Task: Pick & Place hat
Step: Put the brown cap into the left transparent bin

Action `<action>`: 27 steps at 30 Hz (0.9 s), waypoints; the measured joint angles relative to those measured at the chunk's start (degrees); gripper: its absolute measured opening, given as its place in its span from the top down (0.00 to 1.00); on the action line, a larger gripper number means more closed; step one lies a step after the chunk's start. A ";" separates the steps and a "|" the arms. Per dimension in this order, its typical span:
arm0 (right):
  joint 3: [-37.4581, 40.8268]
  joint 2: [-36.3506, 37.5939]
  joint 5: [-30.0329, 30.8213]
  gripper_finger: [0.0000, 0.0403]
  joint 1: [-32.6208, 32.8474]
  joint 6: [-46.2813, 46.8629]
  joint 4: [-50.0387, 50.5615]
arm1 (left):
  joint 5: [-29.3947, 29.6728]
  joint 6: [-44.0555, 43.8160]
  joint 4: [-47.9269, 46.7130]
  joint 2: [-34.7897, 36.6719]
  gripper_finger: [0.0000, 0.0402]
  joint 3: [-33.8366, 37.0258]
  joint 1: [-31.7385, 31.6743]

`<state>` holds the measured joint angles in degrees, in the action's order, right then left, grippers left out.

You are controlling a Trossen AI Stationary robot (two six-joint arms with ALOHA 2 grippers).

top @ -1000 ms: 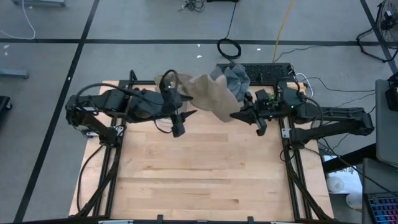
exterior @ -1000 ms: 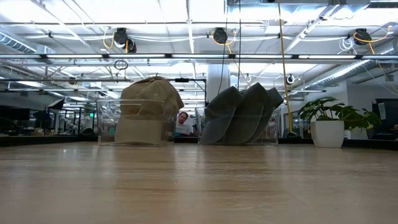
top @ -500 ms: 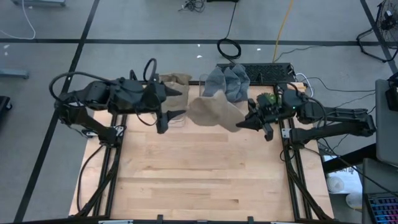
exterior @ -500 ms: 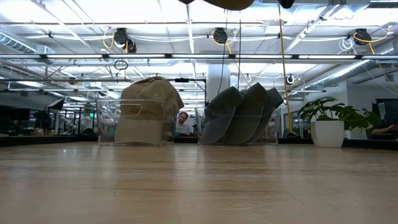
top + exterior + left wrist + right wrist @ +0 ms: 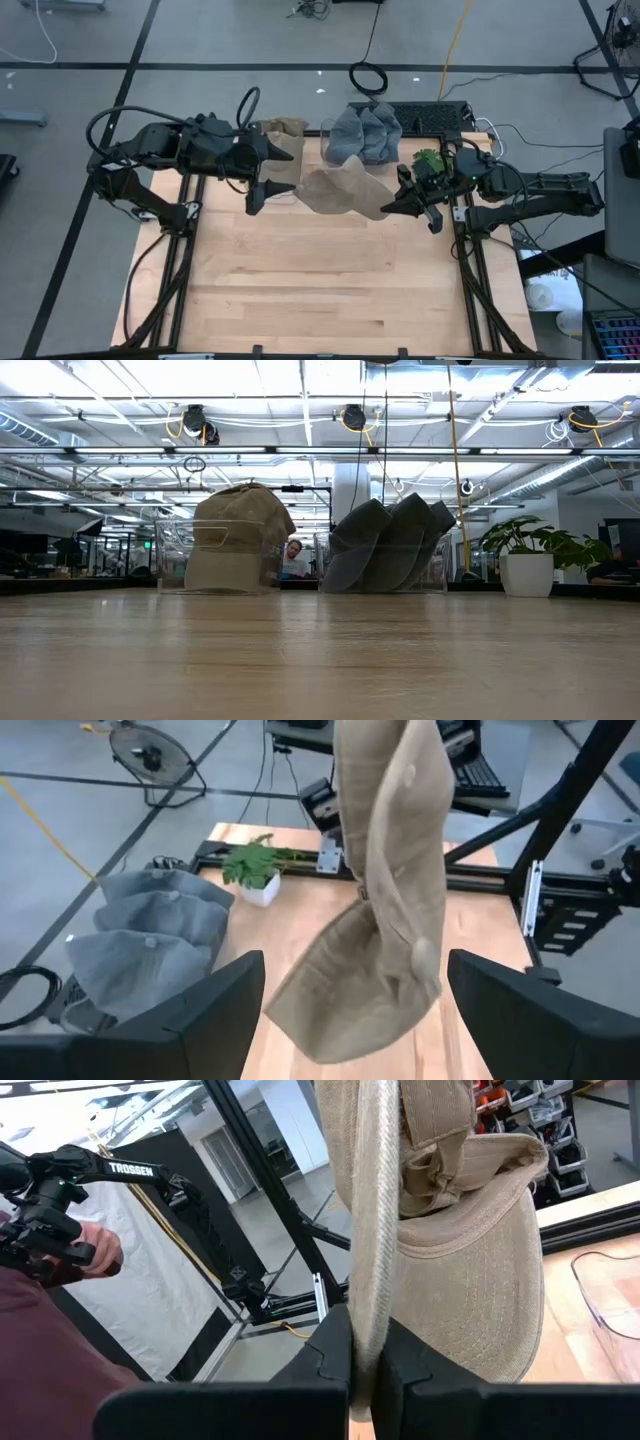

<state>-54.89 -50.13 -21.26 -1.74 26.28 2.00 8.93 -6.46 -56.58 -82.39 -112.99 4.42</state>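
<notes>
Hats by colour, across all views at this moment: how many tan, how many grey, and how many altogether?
Tan hats: 2, one hanging from the right gripper as the held tan hat, one binned tan hat in the clear bin.
Grey hats: 3, a stack of grey hats leaning together in the other bin.
Total: 5 hats.

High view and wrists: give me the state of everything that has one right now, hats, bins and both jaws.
Tan hat: held up off the table, hanging from the right gripper.
Right gripper: jaws shut on the tan hat's edge.
Left gripper: jaws open, holding nothing, beside the tan hat.
Grey hats: stacked in their clear bin.
Tan stack: sitting in its clear bin.
</notes>
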 joint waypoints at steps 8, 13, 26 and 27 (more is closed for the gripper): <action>0.00 0.00 0.07 1.00 -0.02 -0.12 0.02 | -3.07 -0.24 1.72 -2.36 0.19 0.00 0.05; 0.02 0.00 0.07 1.00 -0.02 -0.17 0.02 | -3.53 -0.18 3.12 -4.42 0.19 0.00 0.10; 0.04 0.00 0.04 1.00 -0.02 -0.13 0.46 | -5.01 -2.74 3.24 -6.54 0.39 0.02 -0.16; 0.04 0.00 0.05 1.00 -0.02 -0.15 0.43 | -5.05 -2.92 3.18 -6.58 0.43 0.02 -0.16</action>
<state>-54.85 -50.13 -21.21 -1.76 26.13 2.44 3.88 -9.38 -53.41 -88.97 -112.97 4.25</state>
